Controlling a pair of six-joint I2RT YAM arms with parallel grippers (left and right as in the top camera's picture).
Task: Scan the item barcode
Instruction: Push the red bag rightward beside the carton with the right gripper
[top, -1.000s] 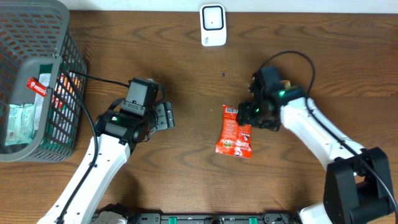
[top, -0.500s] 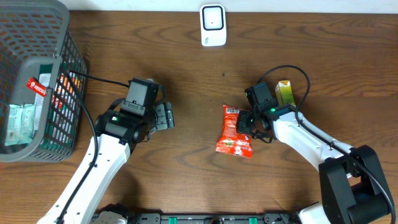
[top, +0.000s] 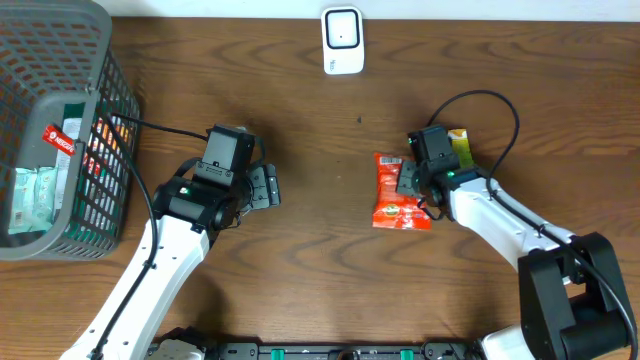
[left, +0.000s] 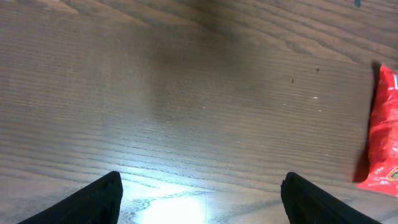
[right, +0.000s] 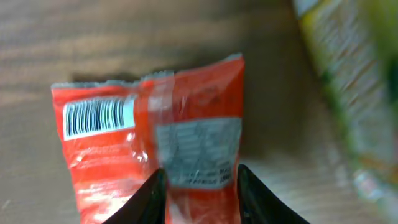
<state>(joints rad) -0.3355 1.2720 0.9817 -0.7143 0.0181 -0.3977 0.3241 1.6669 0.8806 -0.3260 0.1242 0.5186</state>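
Red foil snack packet (right: 186, 143) faces barcode-up, the right hand (right: 202, 180) clamped on its end, likely to carry it to the white boxy scanner (top: 342, 40); left hand (left: 202, 190) gapes empty.

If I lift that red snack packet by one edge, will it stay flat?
The packet is probably floppy: its film looks wrinkled. Likely light, lying thin and flat. Glossy surface may slip from the fingers.

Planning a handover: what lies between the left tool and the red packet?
Nothing; from the left tool to the red packet the table is bare, as the overhead view shows.
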